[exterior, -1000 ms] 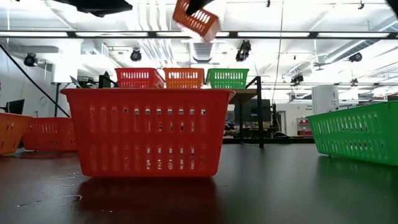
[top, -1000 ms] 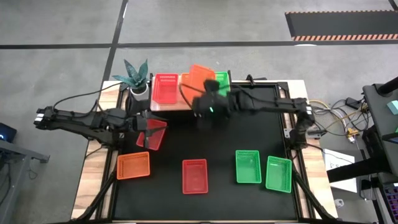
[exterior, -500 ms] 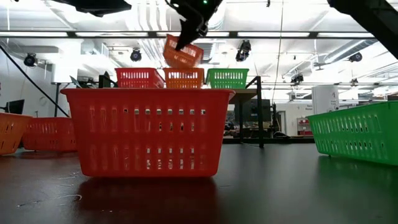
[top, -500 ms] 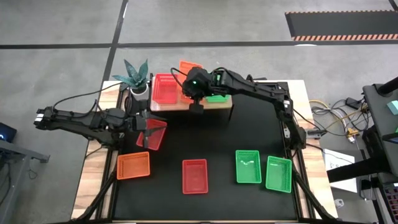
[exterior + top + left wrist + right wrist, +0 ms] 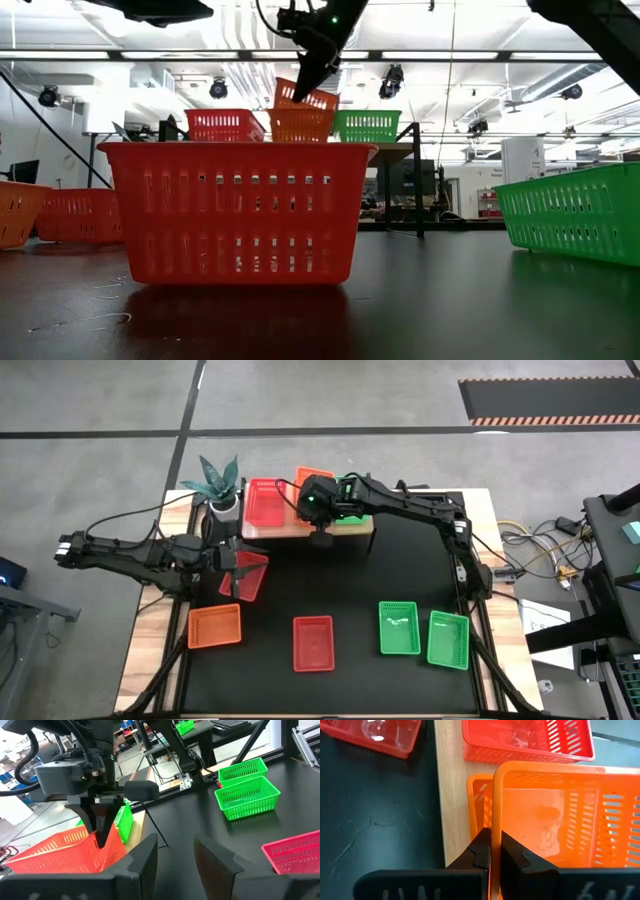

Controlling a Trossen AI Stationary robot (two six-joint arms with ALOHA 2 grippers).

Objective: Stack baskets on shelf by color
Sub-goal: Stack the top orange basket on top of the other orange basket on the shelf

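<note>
The wooden shelf (image 5: pixel 352 527) at the table's far edge carries a red basket (image 5: pixel 265 502), an orange basket (image 5: pixel 476 805) and a green basket (image 5: pixel 366 125). My right gripper (image 5: pixel 492 840) is shut on a second orange basket (image 5: pixel 312 478), held tilted just over the shelf's orange one (image 5: pixel 297 125). Whether the two touch, I cannot tell. My left gripper (image 5: pixel 175 845) stands open with nothing between its fingers. It hangs at the table's left, above a red basket (image 5: pixel 250 573) that lies on the black tabletop. My right gripper pinches the rim of one side wall (image 5: pixel 495 820) of the orange basket, one finger inside the basket and one outside. The fingers (image 5: pixel 297 75) come slanting down from above. The basket hangs tilted below them, its held side up.
On the near half of the table lie an orange basket (image 5: pixel 215 626), a red one (image 5: pixel 312 643) and two green ones (image 5: pixel 399 627) (image 5: pixel 448 638). A potted plant (image 5: pixel 218 485) stands beside the shelf's left end. The table's middle is bare.
My right gripper has carried the orange basket toward the table's far edge and to the left, then down, levelling out somewhat. The basket has sunk from high above the shelf to just over the shelf's orange basket, still tilted.
</note>
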